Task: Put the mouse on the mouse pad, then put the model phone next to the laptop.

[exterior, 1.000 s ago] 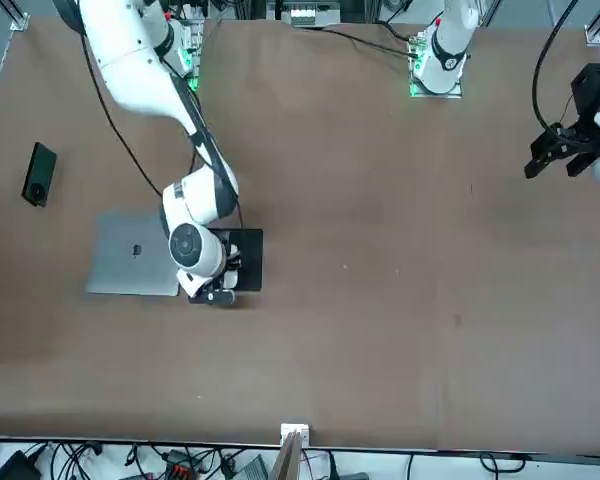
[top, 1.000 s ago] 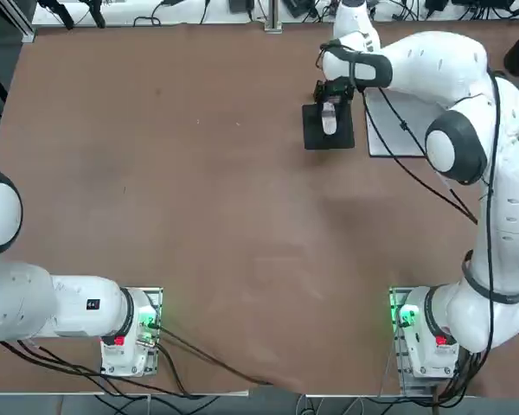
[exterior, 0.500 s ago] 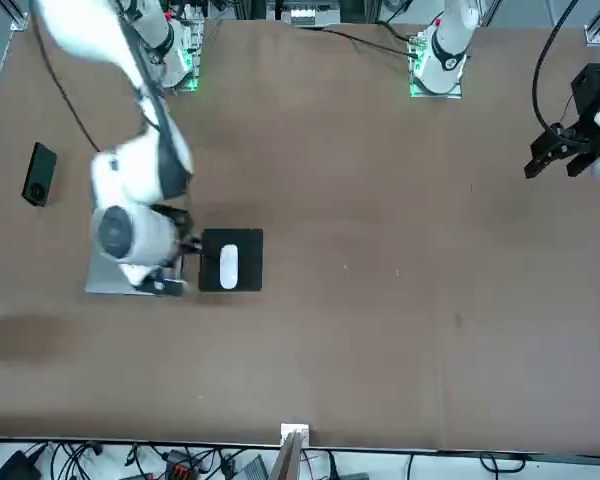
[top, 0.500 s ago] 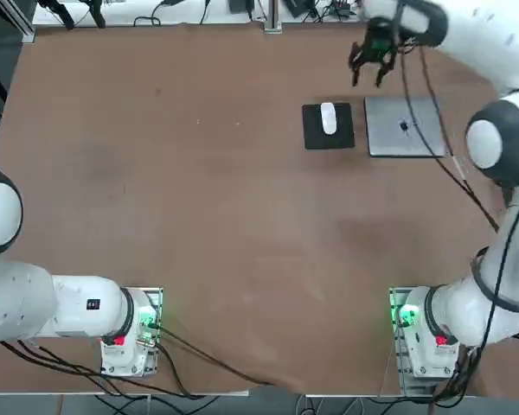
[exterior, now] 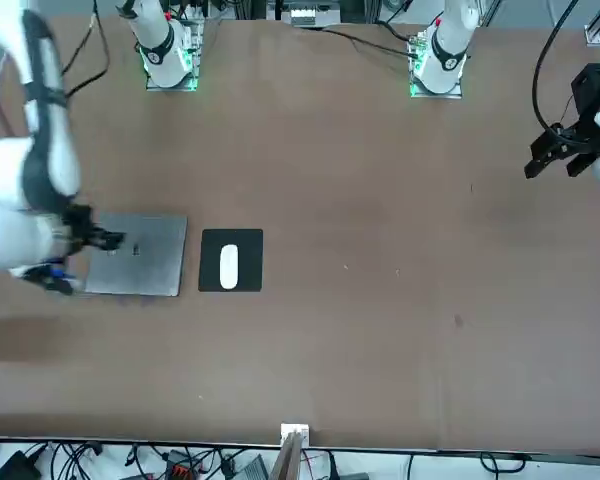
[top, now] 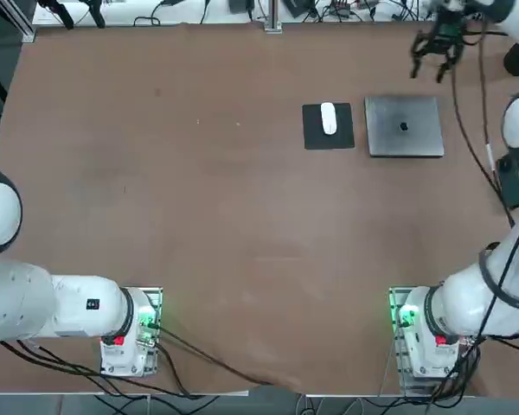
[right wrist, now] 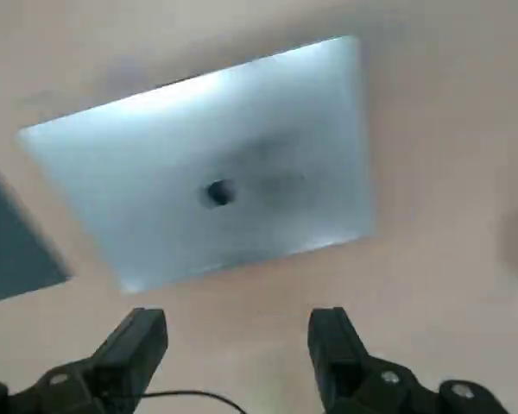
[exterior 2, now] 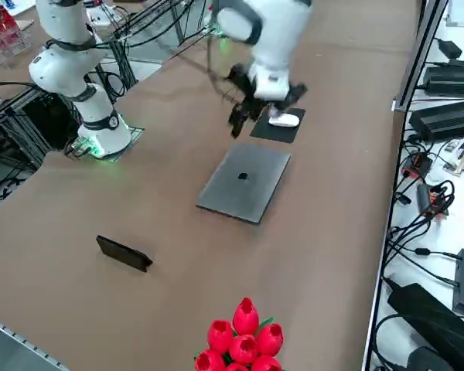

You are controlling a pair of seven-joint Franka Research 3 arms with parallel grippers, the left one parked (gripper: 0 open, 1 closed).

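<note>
The white mouse (top: 329, 118) lies on the black mouse pad (top: 316, 137), also seen as mouse (exterior: 229, 266) on pad (exterior: 248, 246). Right beside the pad lies the closed silver laptop (top: 404, 126) (exterior 2: 243, 183) (right wrist: 216, 190). My right gripper (top: 432, 57) (exterior: 80, 259) (exterior 2: 247, 116) hangs high above the laptop's area, open and empty, its fingers (right wrist: 142, 341) wide apart. The dark model phone (exterior 2: 124, 253) stands on its long edge on the table well beyond the laptop towards my right; in the top view the model phone (top: 509, 180) is partly behind my arm.
A bunch of red tulips (exterior 2: 243, 340) stands near the table's right edge, past the phone. Cables and boxes lie off the table's far edge. The brown table (top: 199, 199) stretches bare to the left of the pad.
My right gripper has let go of the mouse on the pad, risen, and swung right past the laptop. The mouse now lies uncovered on the pad.
</note>
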